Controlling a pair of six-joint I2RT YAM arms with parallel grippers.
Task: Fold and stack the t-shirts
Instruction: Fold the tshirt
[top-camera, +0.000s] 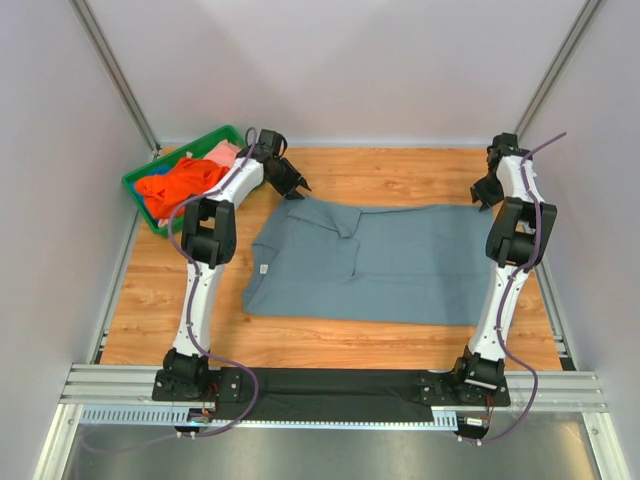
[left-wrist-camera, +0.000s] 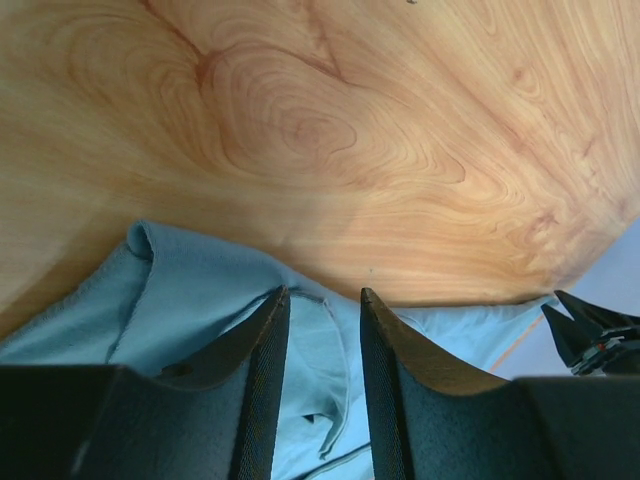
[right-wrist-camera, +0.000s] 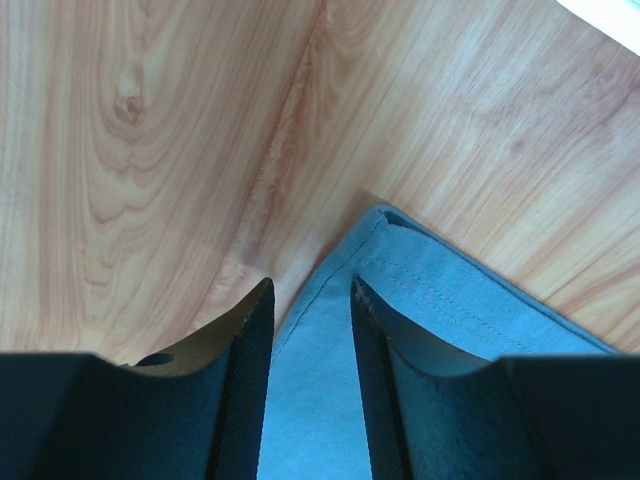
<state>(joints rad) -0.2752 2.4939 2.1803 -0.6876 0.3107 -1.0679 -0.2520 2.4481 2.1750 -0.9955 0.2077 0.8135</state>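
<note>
1. Slate grey-blue t-shirt (top-camera: 400, 270) of soft short-sleeved fabric, seen from the top: spread across the middle of the light wooden table (top-camera: 400, 165), neck end left, hem right, one sleeve flopped over near the far-left corner. Left gripper (top-camera: 293, 185) poised at that far-left corner, right gripper (top-camera: 484, 192) at the far-right corner. Green plastic bin (top-camera: 150, 195) at the far left, holding a bright orange tee (top-camera: 180, 185) and a pale pink tee (top-camera: 223, 152).
2. Left wrist view: left gripper (left-wrist-camera: 325, 292) with jaws standing apart and nothing pinched between them. Rumpled sleeve edge of the grey-blue t-shirt (left-wrist-camera: 190, 290) directly beneath the fingertips, bare table (left-wrist-camera: 320, 130) beyond.
3. Right wrist view: right gripper (right-wrist-camera: 312, 282) likewise parted, gripping nothing. Stitched hem corner of the grey-blue t-shirt (right-wrist-camera: 450, 300) under the gap, its tip just past the fingertips, wood (right-wrist-camera: 150, 150) on the other side.
4. Handling, as a judgement: light, limp, not fragile, likely to sag and drag across the wood once lifted. Best taken at the doubled cloth of hem corner and shoulder seam, both far corners together, to bring the far edge over evenly. Some risk of catching only the loose sleeve on the left side.
</note>
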